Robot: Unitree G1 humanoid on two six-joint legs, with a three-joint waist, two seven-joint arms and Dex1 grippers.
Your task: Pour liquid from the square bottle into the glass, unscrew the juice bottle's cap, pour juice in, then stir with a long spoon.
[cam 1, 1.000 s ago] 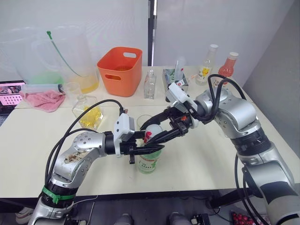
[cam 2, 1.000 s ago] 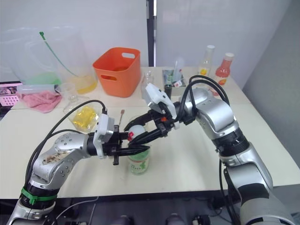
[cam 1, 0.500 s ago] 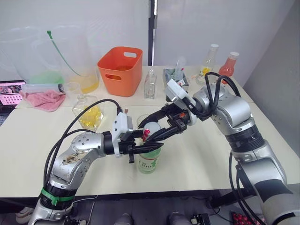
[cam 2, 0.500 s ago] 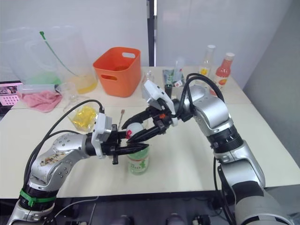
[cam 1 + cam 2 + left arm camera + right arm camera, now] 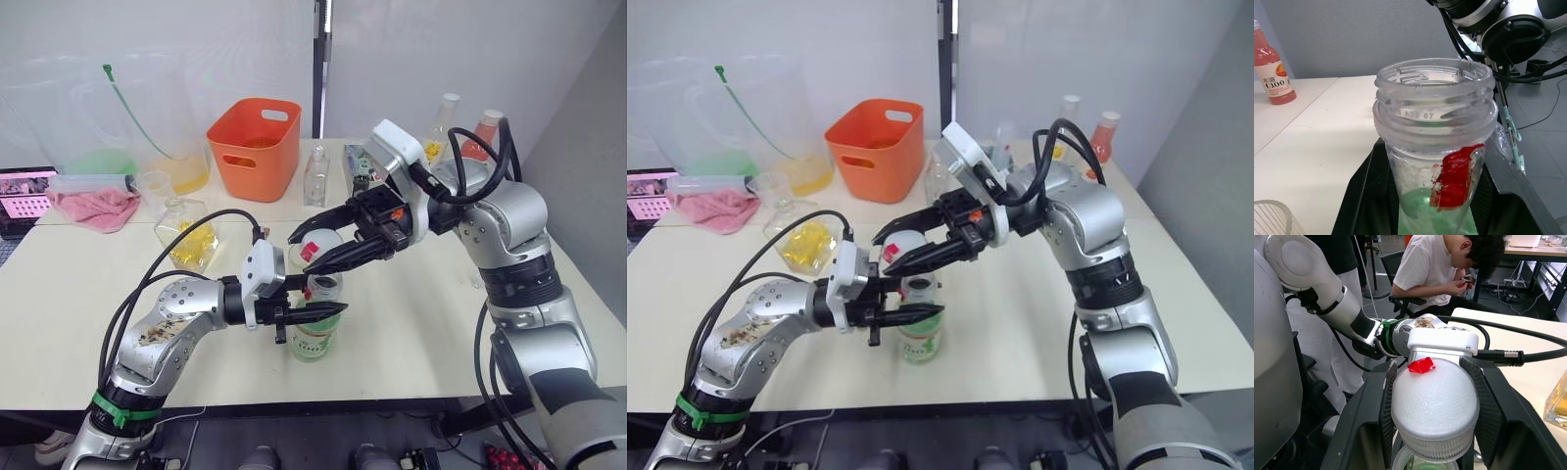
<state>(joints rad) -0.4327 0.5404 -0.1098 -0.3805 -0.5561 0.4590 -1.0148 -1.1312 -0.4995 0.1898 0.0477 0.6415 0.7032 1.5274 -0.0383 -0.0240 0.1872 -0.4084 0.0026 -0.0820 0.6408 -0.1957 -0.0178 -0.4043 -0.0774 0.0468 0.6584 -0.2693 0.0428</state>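
The juice bottle (image 5: 312, 333) stands upright near the table's front edge, its threaded neck (image 5: 1435, 98) open. My left gripper (image 5: 315, 313) is shut on the bottle just below the neck. The juice bottle's cap (image 5: 318, 245), white with a red tape mark, hangs a little above and behind the neck, with my right gripper (image 5: 303, 254) shut on it. The cap (image 5: 1435, 401) also shows between the right fingers. The glass (image 5: 297, 257) stands just behind the bottle, partly covered by the right gripper. The square bottle (image 5: 188, 241) with yellow contents sits further left. The long spoon is hidden.
An orange basket (image 5: 253, 147), a large clear pitcher (image 5: 147, 117), a measuring cup (image 5: 152, 186) and a pink cloth (image 5: 93, 206) line the back left. A slim clear bottle (image 5: 314, 176), a yellow-labelled bottle (image 5: 436, 127) and a pink-red bottle (image 5: 480, 132) stand at the back. A person (image 5: 1449, 264) sits off to my left.
My right gripper has lifted the white cap off the juice bottle's neck and raised it. The neck now stands open. My left gripper still holds the bottle in place.
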